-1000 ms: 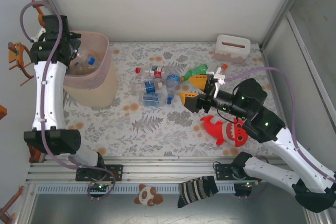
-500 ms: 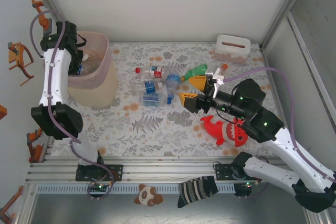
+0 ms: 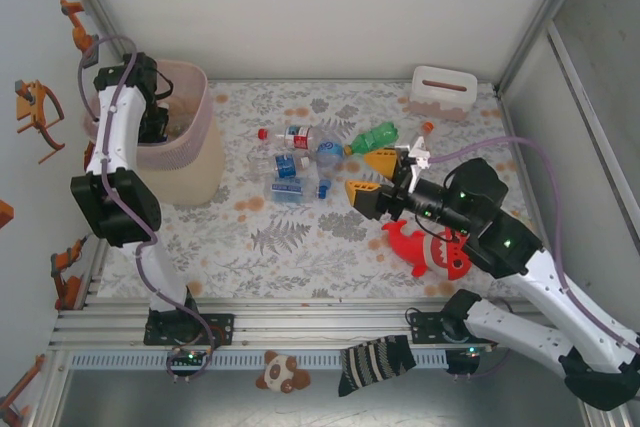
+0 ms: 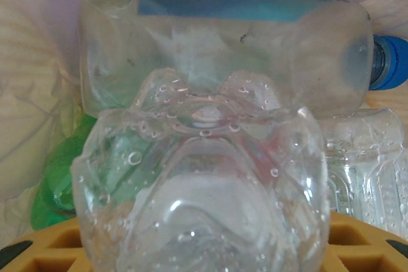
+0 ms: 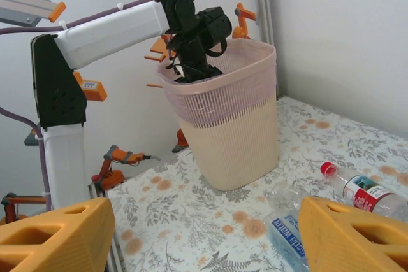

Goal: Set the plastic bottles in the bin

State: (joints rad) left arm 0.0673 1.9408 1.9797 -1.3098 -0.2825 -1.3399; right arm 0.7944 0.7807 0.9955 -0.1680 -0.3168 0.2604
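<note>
Nearby, bottles (image 3: 296,135), shark plush (image 3: 430,247), white slotted box (image 3: 441,90)

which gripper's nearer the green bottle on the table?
Right. Right gripper, open, just short of the green bottle; left gripper far off inside the bin, holding a clear bottle.

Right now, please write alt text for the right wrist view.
The left arm reaches down into a tall pink bin on a floral table. In front, the right claw stands open, with a red-capped bottle lying near it.
</note>
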